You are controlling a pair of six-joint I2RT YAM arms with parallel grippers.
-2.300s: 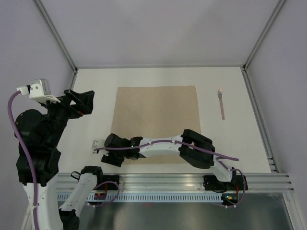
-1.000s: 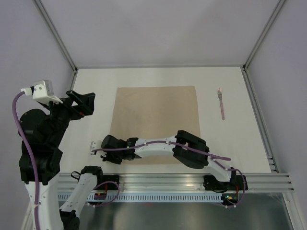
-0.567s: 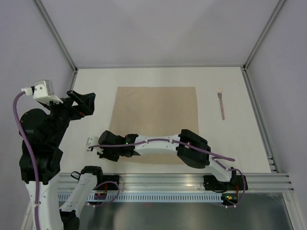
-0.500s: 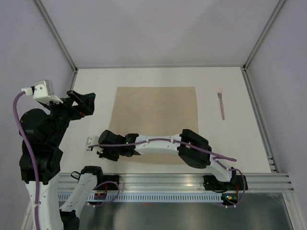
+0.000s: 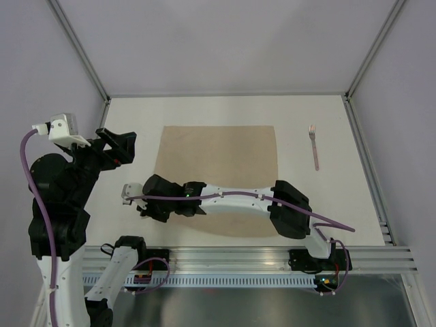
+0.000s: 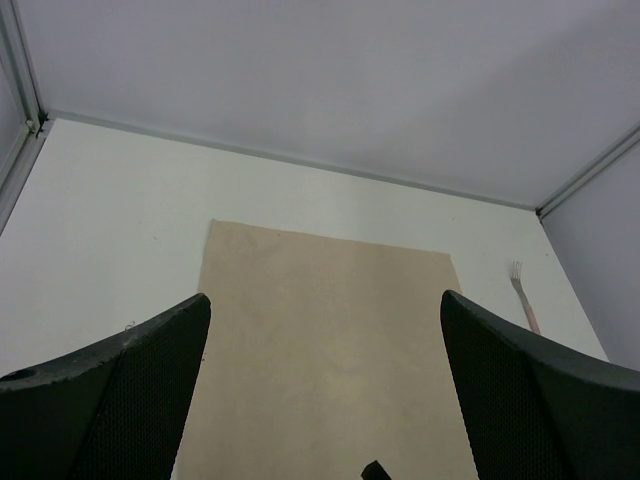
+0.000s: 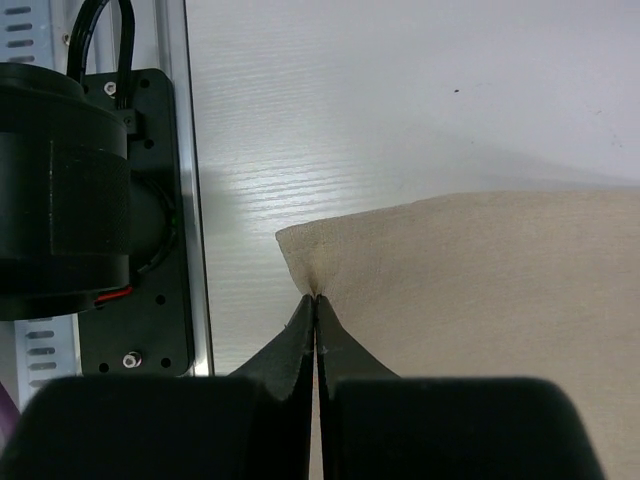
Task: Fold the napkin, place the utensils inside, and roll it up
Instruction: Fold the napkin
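The beige napkin (image 5: 225, 163) lies spread on the white table. My right arm reaches across its near edge, and the right gripper (image 5: 151, 206) sits at the near left corner. In the right wrist view the right gripper (image 7: 316, 297) is shut on that corner of the napkin (image 7: 470, 270), and the cloth puckers at the tips. A pale-pink fork (image 5: 315, 146) lies to the right of the napkin, apart from it. My left gripper (image 5: 116, 146) hangs open above the table's left side. The left wrist view shows the left gripper (image 6: 325, 296) wide open, looking over the napkin (image 6: 330, 340) and the fork (image 6: 522, 297).
An aluminium rail (image 5: 238, 259) runs along the near edge with both arm bases on it. The left arm's black base (image 7: 70, 170) is close beside the held corner. Grey walls and frame posts (image 5: 360, 75) bound the table at the back and sides.
My right gripper, now shut on the napkin's corner, has moved left and slightly away from the rail, dragging the napkin a little left. The left arm has stayed put.
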